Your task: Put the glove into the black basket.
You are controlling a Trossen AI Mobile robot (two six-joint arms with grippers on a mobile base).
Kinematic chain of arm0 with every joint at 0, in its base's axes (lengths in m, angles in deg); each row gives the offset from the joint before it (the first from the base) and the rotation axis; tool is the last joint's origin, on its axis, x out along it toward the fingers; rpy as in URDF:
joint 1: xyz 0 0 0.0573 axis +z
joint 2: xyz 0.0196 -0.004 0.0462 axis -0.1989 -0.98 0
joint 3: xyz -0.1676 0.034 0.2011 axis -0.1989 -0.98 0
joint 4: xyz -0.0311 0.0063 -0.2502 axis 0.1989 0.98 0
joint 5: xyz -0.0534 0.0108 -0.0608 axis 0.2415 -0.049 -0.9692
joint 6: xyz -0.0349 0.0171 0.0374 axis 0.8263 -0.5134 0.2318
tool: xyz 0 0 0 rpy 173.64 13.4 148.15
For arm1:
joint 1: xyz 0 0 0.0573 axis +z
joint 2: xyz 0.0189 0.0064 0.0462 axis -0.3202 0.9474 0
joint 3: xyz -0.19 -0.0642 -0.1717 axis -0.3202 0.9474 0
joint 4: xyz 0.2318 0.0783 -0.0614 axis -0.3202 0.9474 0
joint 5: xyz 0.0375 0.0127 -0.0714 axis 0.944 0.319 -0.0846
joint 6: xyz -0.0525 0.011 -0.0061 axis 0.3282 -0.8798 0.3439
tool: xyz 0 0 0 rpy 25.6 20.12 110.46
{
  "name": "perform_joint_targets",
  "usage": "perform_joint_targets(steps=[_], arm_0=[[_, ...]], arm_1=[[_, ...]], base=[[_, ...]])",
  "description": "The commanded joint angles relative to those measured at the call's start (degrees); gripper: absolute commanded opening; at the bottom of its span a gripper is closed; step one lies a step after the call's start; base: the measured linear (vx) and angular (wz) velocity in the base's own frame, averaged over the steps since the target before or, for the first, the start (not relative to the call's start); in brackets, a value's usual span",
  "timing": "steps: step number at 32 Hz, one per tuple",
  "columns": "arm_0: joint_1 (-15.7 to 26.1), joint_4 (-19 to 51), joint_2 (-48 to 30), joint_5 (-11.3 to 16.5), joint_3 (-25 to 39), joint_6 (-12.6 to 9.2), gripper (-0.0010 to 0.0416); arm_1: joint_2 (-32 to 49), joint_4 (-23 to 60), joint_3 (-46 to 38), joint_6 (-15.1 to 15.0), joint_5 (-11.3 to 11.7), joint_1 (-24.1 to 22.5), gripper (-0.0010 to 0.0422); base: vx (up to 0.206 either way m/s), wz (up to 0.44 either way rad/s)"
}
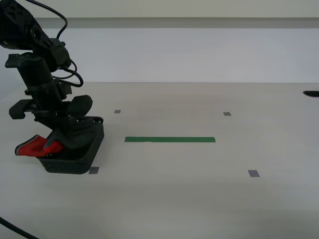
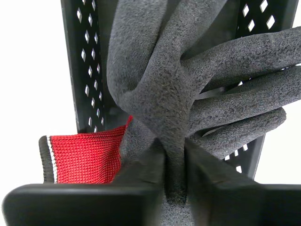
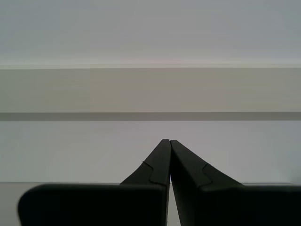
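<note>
The black basket [image 1: 75, 157] sits on the table at the exterior view's left. My second gripper [image 1: 62, 142] reaches down into it and is shut on the glove [image 2: 178, 94], pinching a fold of its dark grey rubbery palm. The glove's fingers stick out over the rim of the basket [image 2: 89, 70], whose perforated walls show in the second wrist view. The red cuff [image 1: 35, 146] hangs out over the basket's rim on the exterior view's left; it also shows in the second wrist view [image 2: 87, 155]. My first gripper [image 3: 169, 143] is shut and empty, pointed at a bare wall; it does not show in the exterior view.
A green tape strip [image 1: 170, 140] lies on the table at mid-view. Small grey tape squares [image 1: 253, 174] mark spots around it. A dark object [image 1: 311, 93] sits at the far edge on the exterior view's right. A cable [image 1: 15, 230] crosses the near corner.
</note>
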Motion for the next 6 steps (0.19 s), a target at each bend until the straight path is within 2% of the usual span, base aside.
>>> perform_joint_targets(steps=[1, 4, 5, 6], arm_0=[[0.07, -0.07, 0.0, -0.04, 0.04, 0.0, 0.0001], [0.07, -0.07, 0.0, -0.04, 0.04, 0.0, 0.0001], [0.07, -0.07, 0.0, -0.04, 0.04, 0.0, 0.0001], [0.04, -0.04, 0.0, -0.04, 0.04, 0.0, 0.0001]], arm_1=[[0.0, 0.17, -0.04, 1.25, -0.26, 0.07, 0.0102], [0.0, 0.28, -0.13, 1.44, -0.31, 0.04, 0.0142], [0.0, 4.42, -1.6, 2.67, -3.89, 0.04, 0.0202], [-0.07, 7.72, -3.17, 3.74, -5.68, 0.02, 0.0227]], base=[[0.0, 0.0], [0.0, 0.0], [0.0, 0.0], [0.0, 0.0]])
